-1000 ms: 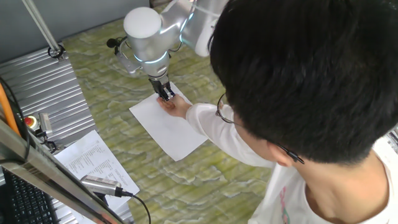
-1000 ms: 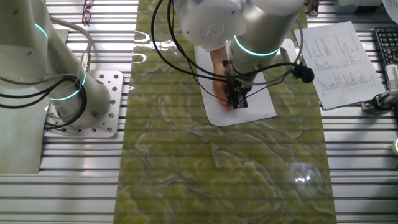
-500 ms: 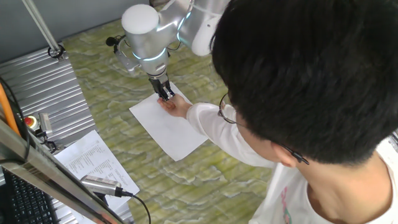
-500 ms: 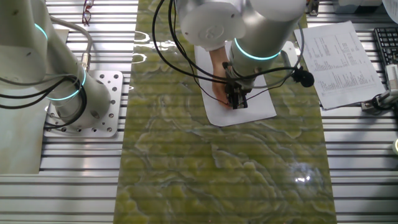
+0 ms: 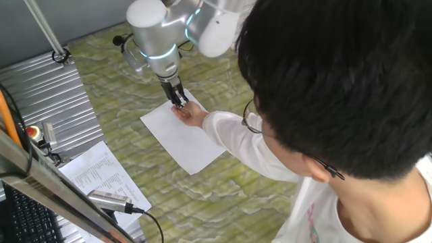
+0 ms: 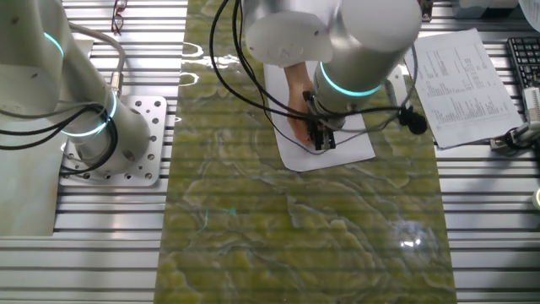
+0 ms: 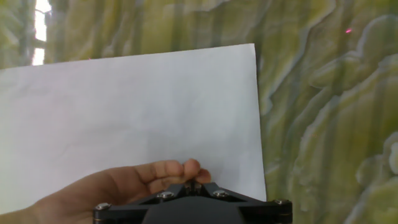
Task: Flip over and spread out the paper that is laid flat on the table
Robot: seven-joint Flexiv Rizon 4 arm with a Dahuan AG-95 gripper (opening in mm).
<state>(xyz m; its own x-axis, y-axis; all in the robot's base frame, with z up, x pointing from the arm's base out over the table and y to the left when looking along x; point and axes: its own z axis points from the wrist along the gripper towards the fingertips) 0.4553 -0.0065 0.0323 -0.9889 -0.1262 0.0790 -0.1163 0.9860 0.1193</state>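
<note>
The paper (image 5: 183,133) is lying flat on the tabletop (image 6: 253,228). A person's hand (image 7: 118,184) is resting on it beside the gripper (image 6: 321,142); jaws are closed. Judging so, staying still at the hand comes next.

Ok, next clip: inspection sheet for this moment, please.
Surface: green marbled table, ribbed metal panels either side.
Job's things: paper flat on the table; a person's hand rests on it.
Clutter: printed sheet, keyboard, glasses.
Tool: low over the paper beside the hand; jaws closed.
Cables: black ones looping from the arm.
Surroundings: second arm; person's head blocks one fixed view.
</note>
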